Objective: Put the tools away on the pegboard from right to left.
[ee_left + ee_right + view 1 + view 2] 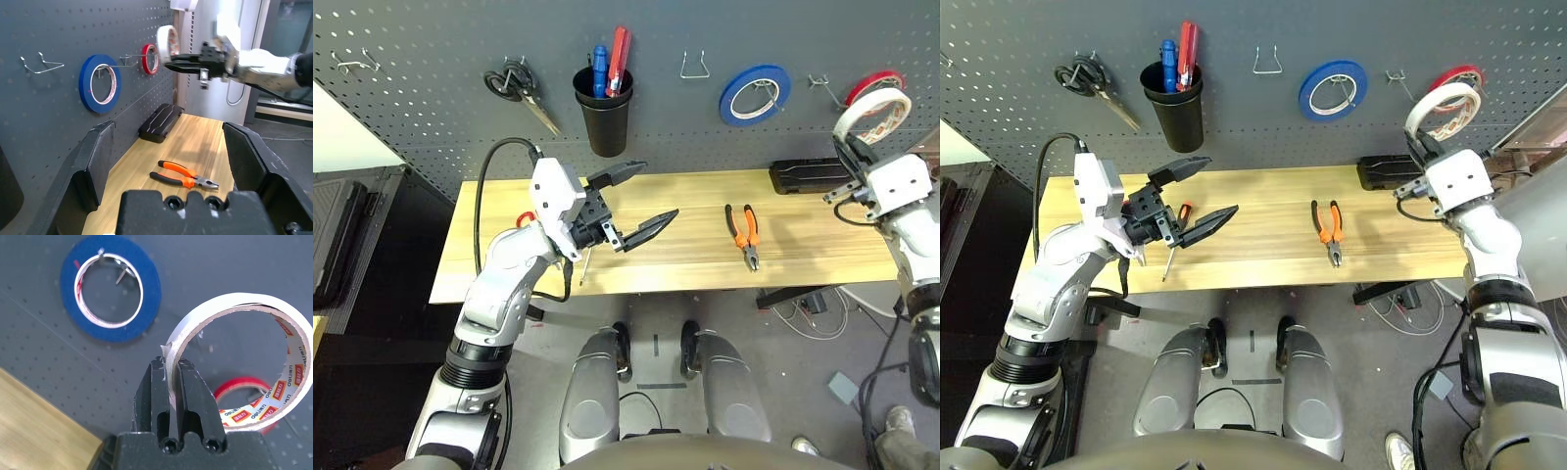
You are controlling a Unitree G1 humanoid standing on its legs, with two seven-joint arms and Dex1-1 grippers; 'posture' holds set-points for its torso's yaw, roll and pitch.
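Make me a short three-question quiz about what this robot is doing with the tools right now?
1. What does the right gripper hold?
2. True or false: the pliers already hang on the pegboard.
3. Which gripper stands open: A left, B right?

Key:
1. The whitish tape roll, pinched by its band, raised near the red tape roll on its hook.
2. False; they lie on the table.
3. A.

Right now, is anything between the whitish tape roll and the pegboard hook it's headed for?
The red tape roll already hangs on the hook directly behind the whitish tape roll, which the right gripper pinches. Nothing else visible stands before the pegboard there.
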